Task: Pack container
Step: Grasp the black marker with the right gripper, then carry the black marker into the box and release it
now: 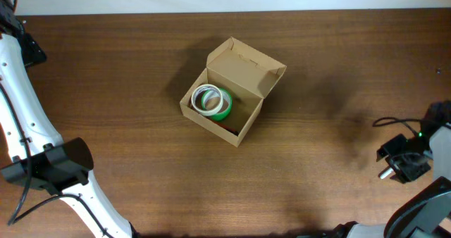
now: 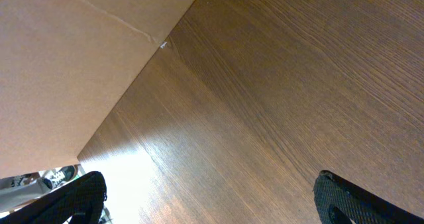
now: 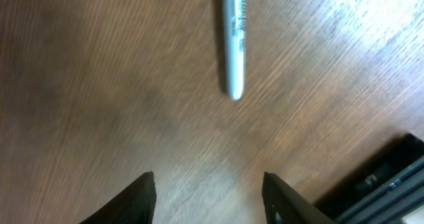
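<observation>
Nearest you, each wrist camera shows only its own pair over the dark wood-grain tabletop. The left fingers stand wide apart and the right fingers are parted; both hold nothing. The right wrist and overhead views catch a slim pale cylinder lying beyond them, its print too blurred to read. Only the overhead view shows the small plain brown cardboard box. It sits mid-tabletop, well left of the right fingers, flap raised, with a green tape roll and a white tape roll inside.
</observation>
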Available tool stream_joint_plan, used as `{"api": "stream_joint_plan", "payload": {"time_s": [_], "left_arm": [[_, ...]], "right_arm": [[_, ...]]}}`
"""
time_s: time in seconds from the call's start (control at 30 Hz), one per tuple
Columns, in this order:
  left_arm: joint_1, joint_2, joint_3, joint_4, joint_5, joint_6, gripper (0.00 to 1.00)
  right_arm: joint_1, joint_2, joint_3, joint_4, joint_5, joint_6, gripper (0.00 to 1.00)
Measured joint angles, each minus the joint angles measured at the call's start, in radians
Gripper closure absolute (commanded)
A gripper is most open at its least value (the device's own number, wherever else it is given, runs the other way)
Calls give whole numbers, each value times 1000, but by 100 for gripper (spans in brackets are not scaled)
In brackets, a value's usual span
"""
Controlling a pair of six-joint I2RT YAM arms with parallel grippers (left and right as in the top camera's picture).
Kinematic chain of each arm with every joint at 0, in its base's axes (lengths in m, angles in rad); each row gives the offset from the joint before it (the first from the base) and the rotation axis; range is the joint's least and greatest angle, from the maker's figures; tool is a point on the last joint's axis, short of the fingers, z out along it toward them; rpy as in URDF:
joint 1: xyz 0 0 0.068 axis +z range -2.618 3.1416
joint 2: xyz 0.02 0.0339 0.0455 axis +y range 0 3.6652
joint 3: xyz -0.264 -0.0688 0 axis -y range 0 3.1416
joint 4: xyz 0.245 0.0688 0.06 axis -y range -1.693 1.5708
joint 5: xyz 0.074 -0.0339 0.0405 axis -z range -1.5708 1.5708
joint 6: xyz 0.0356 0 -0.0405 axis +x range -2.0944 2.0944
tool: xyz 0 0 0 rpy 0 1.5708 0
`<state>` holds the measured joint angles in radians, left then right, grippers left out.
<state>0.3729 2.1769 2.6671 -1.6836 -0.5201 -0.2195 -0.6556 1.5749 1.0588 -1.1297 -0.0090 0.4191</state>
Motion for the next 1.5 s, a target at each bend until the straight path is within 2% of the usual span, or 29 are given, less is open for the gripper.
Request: {"api": "stream_joint_plan", "payload": {"time_s": [0.4,0.73,1.17,1.23,1.27,1.3,1.33,1.5], "left_arm": [[0,0,0,0,0,0,0],[0,0,0,0,0,0,0],[0,0,0,0,0,0,0],[0,0,0,0,0,0,0],[0,0,0,0,0,0,0],[0,0,0,0,0,0,0],[0,0,0,0,0,0,0],[0,0,0,0,0,0,0]], "right_arm": [[-131,-3,-65,189,-19,-56,42],[-137,4,-79,292,-17,-90,42],[-138,142,-79,374,9,-90,43],[-138,164,-79,380,16,-90,49],[-138,170,-79,381,18,-89,59],[-138,189,-79,390,23,-84,82],[-138,192,-79,391,22,-91,95],[-141,192,-78,407,29,-74,96]]}}
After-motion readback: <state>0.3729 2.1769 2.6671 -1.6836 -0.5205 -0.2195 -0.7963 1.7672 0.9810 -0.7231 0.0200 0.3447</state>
